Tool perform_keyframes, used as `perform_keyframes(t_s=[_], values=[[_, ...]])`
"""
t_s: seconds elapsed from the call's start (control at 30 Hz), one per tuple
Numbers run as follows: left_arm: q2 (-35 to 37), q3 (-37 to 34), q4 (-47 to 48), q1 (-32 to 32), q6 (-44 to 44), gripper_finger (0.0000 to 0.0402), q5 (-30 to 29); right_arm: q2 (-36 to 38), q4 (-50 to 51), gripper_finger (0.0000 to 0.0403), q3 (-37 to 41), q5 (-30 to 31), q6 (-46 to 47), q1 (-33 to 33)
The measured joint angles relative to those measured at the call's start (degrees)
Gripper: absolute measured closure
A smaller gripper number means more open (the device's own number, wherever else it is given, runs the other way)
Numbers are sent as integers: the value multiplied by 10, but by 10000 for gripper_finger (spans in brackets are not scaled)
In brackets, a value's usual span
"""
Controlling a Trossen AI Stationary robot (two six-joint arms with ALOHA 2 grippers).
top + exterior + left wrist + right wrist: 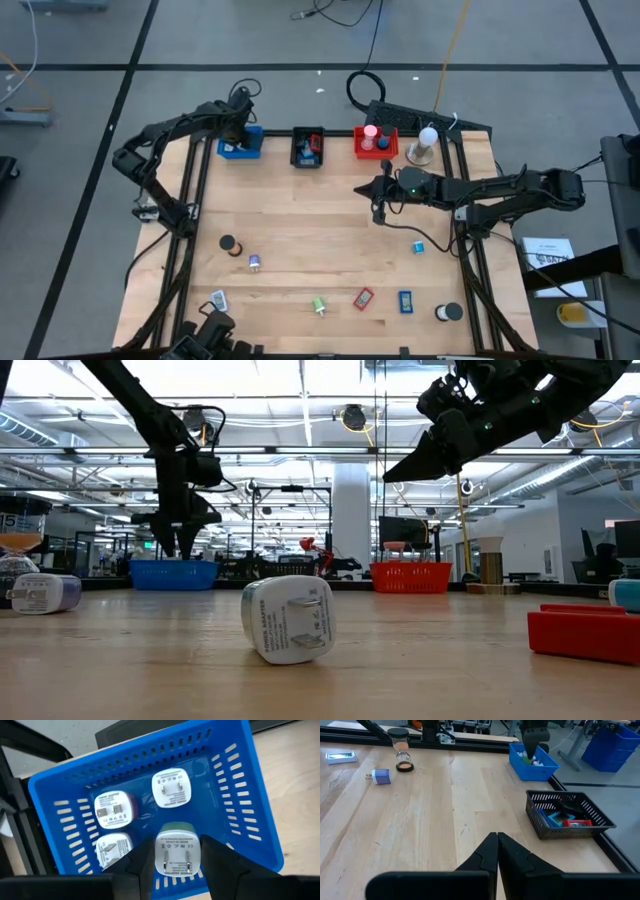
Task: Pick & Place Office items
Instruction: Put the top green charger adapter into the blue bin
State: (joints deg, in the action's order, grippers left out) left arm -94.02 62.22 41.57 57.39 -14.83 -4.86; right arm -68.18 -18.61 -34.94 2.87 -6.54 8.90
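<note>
My left gripper hangs over the blue tray at the table's far left, shut on a white plug adapter with a green back. Three more white adapters lie flat on the tray's floor. My right gripper is shut and empty, above bare wood right of centre. Loose items lie along the near half of the table: a purple adapter, a white flat piece with a grey-blue window, a green adapter, a red flat piece, a blue one and a teal one. My left gripper pinches the green-backed adapter by its two opposite side edges, one finger on each side. It comes from above, pointing down into the tray. The adapter is lifted clear above the tray's floor, with its pronged face toward the wrist camera.
A black tray with blue and red items and a red tray stand along the far edge, next to a white ball-topped stand. An hourglass and a black-and-white cylinder stand nearer. Bare wood lies in the middle.
</note>
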Motion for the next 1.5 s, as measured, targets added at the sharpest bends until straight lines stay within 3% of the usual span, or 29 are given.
perform_keyframes(t_s=[0.4, 1.5], values=[[-39, 0, -16, 0, -22, 265, -12, 0, 0, 401, 0, -1, 0, 0], [-40, 0, -2, 9, -37, 248, -33, 0, 1, 401, 0, -2, -1, 0]])
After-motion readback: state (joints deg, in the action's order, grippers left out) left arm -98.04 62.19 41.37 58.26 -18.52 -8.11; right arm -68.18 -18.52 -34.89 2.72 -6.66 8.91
